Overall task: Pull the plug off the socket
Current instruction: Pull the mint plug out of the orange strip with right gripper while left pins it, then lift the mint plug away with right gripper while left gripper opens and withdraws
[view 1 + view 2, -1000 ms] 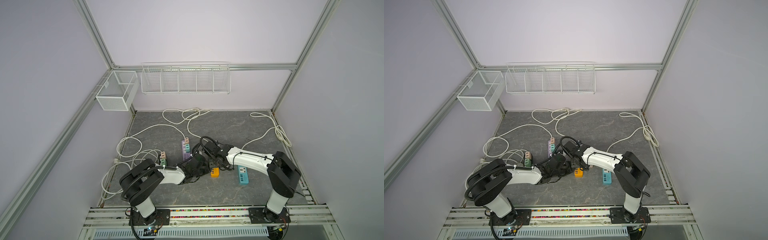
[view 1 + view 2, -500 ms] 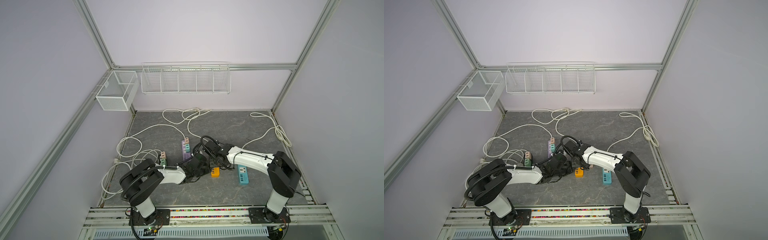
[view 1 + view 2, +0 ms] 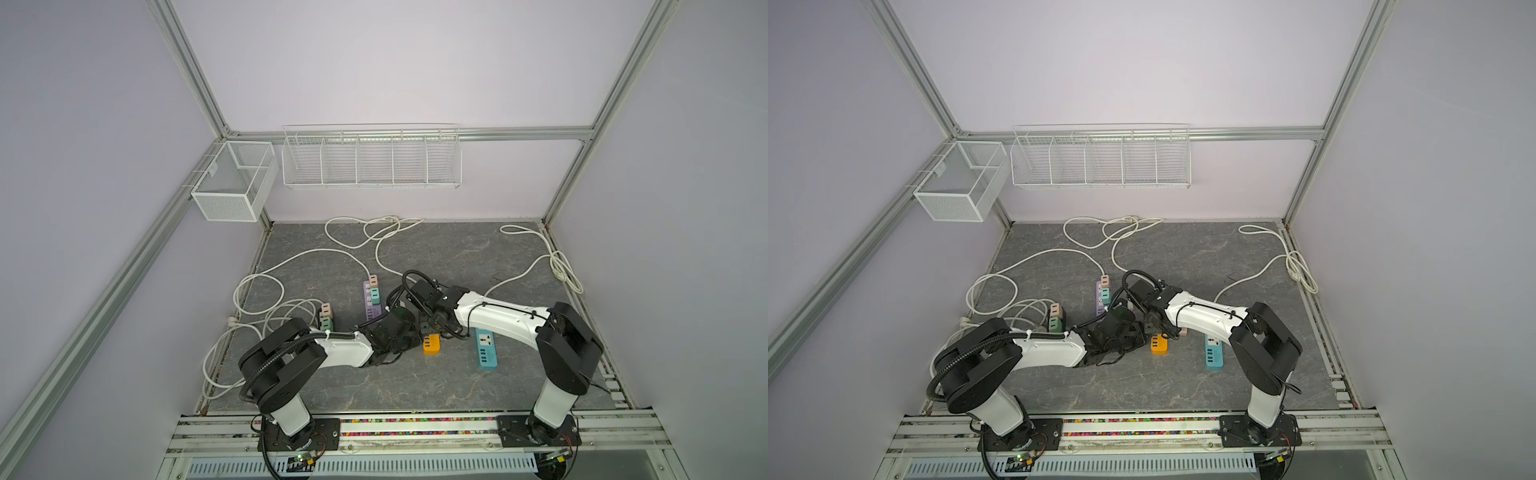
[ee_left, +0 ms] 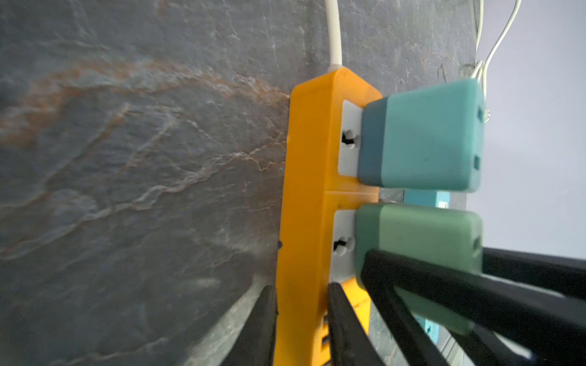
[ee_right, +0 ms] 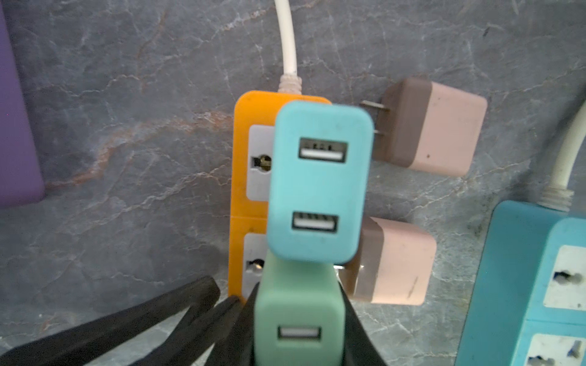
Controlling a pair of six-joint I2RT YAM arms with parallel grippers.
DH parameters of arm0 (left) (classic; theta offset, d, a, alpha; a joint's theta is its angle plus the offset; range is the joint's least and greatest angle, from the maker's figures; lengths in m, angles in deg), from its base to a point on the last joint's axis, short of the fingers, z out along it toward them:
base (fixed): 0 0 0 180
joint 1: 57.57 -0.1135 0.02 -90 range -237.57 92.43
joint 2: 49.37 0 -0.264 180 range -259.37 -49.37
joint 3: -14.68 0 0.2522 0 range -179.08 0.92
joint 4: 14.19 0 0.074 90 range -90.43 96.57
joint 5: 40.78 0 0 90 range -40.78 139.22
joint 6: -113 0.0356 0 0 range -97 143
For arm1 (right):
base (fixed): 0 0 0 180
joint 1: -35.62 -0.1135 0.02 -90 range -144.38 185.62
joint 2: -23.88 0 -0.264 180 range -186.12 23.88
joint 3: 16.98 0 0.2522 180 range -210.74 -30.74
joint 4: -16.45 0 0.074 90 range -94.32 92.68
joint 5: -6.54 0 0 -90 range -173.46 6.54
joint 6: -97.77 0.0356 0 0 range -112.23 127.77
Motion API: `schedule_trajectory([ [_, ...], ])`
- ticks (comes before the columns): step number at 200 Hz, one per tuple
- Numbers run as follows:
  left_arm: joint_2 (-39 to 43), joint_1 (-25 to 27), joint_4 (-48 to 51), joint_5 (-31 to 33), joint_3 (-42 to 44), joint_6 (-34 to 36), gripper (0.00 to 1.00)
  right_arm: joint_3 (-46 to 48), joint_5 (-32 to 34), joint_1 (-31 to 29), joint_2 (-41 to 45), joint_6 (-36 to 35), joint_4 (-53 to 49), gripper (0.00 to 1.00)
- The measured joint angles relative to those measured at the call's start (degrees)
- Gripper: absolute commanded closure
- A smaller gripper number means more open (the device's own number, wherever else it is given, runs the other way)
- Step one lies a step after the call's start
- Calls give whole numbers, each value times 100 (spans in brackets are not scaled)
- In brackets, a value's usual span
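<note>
So the action is all at the orange power strip (image 4: 304, 190), lying flat on the grey mat (image 3: 457, 257) a little way out from the two arm bases. The left gripper (image 4: 301, 304) comes in low at the strip's USB end, one finger on each long side and pressed against the casing, so it's clamped on the strip itself.

The right gripper (image 5: 299, 307) reaches in from above, its black fingers closed tight on the green plug (image 4: 421, 240), one on each flank. That plug sits in the socket nearer the USB end, standing straight up with its base against the white socket face. The next socket along, toward the cord end, holds a teal adapter (image 5: 317, 180), also fully seated.

Just beside the strip on the mat there's a pink adapter (image 5: 428, 126) on its side with its prongs showing, plus a second pink adapter (image 5: 393, 263) lying loose. A blue power strip (image 3: 485, 351) lies near, under the right forearm.

Further back there's a purple power strip (image 3: 371, 305) with a couple of adapters plugged in. Beyond that, white cables (image 3: 291, 262) loop over the mat, and wire baskets (image 3: 372, 158) hang on the frame at the back.
</note>
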Motion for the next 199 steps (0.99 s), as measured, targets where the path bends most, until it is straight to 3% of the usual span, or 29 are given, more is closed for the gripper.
schedule_trajectory([
  [150, 48, 52, 433, 37, -179, 7, 71, -33, 24, 15, 52, 42, -35, 85],
  [199, 160, 144, 643, 2, -184, 39, 71, 83, 46, 15, 586, 42, 35, 85],
])
